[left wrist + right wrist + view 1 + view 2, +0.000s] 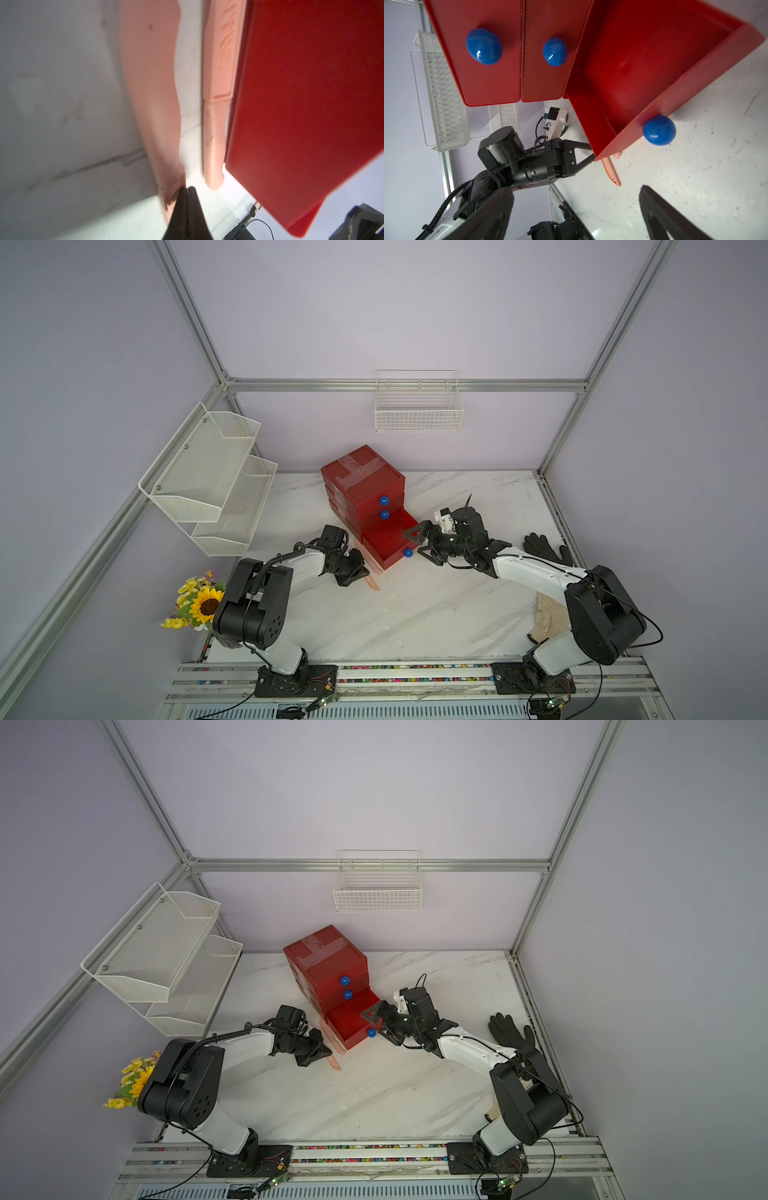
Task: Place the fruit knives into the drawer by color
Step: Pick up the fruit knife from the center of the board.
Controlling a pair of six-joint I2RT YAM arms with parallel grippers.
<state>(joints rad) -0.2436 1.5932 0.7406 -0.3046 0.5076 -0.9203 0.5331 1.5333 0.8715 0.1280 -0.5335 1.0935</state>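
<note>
The left gripper (360, 571) sits low over the table (436, 605), its fingers (180, 212) pressed together with nothing visible between them. A salmon-pink knife (153, 93) lies flat with its middle right at the side of those fingertips, though whether it touches them I cannot tell; its length runs on past them both ways. A second salmon-pink knife (218, 83) lies just beyond it, roughly parallel, tight along the outer wall of the pulled-out bottom drawer (301, 104) of the red chest (361, 481). The right gripper (422, 542) hangs at that drawer's opposite front corner, jaws wide apart, holding nothing; the drawer's blue knob (659, 129) sits just ahead of its fingers; the two upper drawers are closed.
</note>
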